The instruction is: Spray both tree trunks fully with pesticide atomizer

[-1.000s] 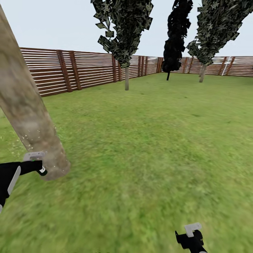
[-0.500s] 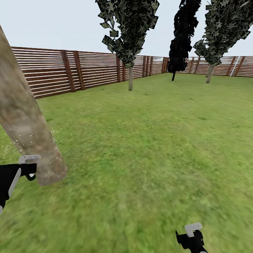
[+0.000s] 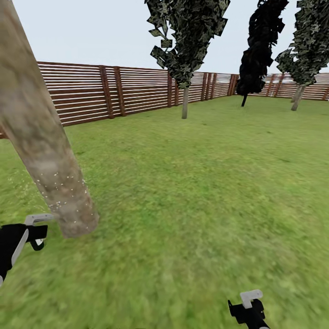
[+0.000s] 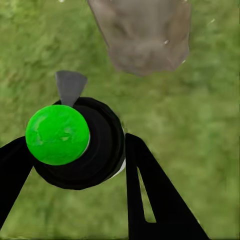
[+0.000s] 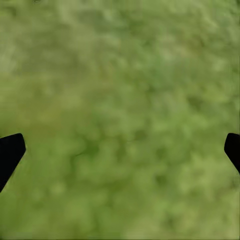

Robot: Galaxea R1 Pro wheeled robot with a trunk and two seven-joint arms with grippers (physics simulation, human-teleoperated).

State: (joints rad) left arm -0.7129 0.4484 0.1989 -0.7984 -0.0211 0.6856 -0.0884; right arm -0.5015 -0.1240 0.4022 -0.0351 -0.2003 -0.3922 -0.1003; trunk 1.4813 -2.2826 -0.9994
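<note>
Even daylight, blurry grass (image 3: 192, 219) (perhaps compression)

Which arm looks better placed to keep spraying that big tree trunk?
The left. Its gripper holds the spray bottle close beside the near trunk, which already carries whitish specks. The right gripper hangs open and empty over bare grass, farther from that trunk.

The left gripper (image 3: 36, 228) is matte black with a pale grey-white tip and a white strip along its arm. The right gripper (image 3: 249, 305) matches: black body, whitish bracket-shaped tip. Its fingers (image 5: 10, 152) are plain black wedges.
</note>
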